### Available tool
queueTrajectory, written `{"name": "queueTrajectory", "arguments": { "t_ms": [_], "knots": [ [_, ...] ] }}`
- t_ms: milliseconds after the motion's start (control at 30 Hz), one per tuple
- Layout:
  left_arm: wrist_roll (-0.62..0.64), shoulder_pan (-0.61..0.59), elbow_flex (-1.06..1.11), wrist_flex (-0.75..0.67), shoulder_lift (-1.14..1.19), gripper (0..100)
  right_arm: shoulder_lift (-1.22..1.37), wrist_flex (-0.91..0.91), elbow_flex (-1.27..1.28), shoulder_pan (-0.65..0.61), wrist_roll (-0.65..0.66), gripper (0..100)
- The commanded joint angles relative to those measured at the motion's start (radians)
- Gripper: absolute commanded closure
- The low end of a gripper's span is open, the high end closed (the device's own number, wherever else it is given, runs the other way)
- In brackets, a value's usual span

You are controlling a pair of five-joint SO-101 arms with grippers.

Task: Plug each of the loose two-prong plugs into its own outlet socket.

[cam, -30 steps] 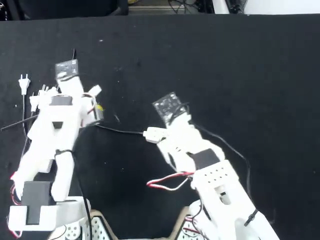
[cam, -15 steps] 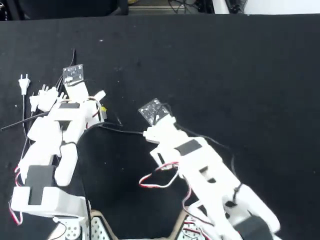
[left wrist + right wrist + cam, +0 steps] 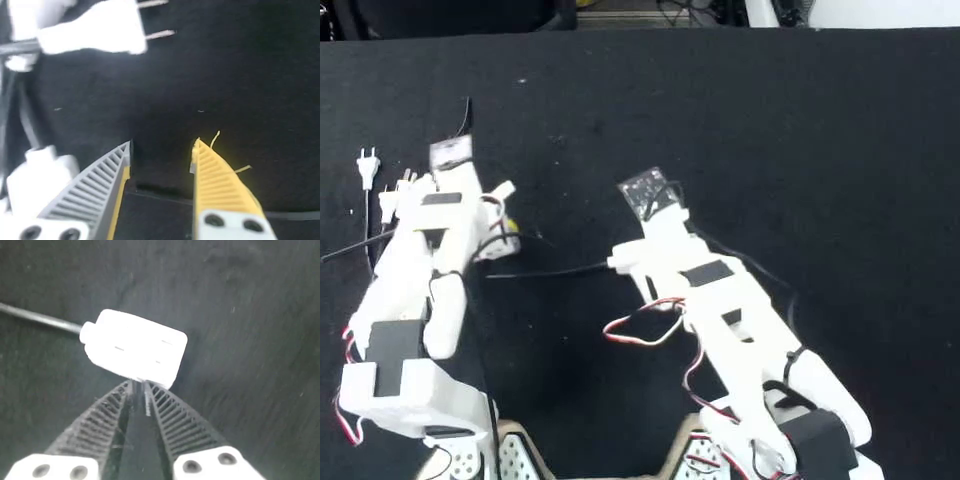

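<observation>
Overhead, I see both arms bent over the black table [image 3: 820, 150], the left arm by the table's left edge, the right arm near the middle.

Left gripper [image 3: 162, 145]: its fingers stand moderately apart, one grey and one yellow, with bare table between them and nothing held. A white two-prong plug [image 3: 95, 27] lies beyond the fingertips, well apart from them, its prongs pointing away from its cord. A second white cord end [image 3: 37, 172] lies just beside the grey finger [image 3: 95, 185]; I cannot tell what kind it is. In the high view another plug [image 3: 367, 165] lies near the table's left edge.

Right gripper [image 3: 139, 385]: its fingers are drawn almost together, tips at the near edge of the white outlet socket [image 3: 135, 347]. I cannot tell whether they pinch it. The socket lies flat, slots facing up, and its black cable [image 3: 40, 317] runs off toward the left arm.
</observation>
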Motion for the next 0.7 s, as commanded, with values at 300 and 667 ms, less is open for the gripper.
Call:
{"name": "queueTrajectory", "arguments": {
  "t_ms": [300,667],
  "knots": [
    [-0.003,-0.085,-0.087,0.051,-0.015,80,-0.108,0.1,-0.073,0.17,-0.006,98.8],
    [-0.003,-0.088,-0.189,0.227,-0.015,80,0.085,-0.069,-0.097,0.169,-0.005,98.8]
  ]
}}
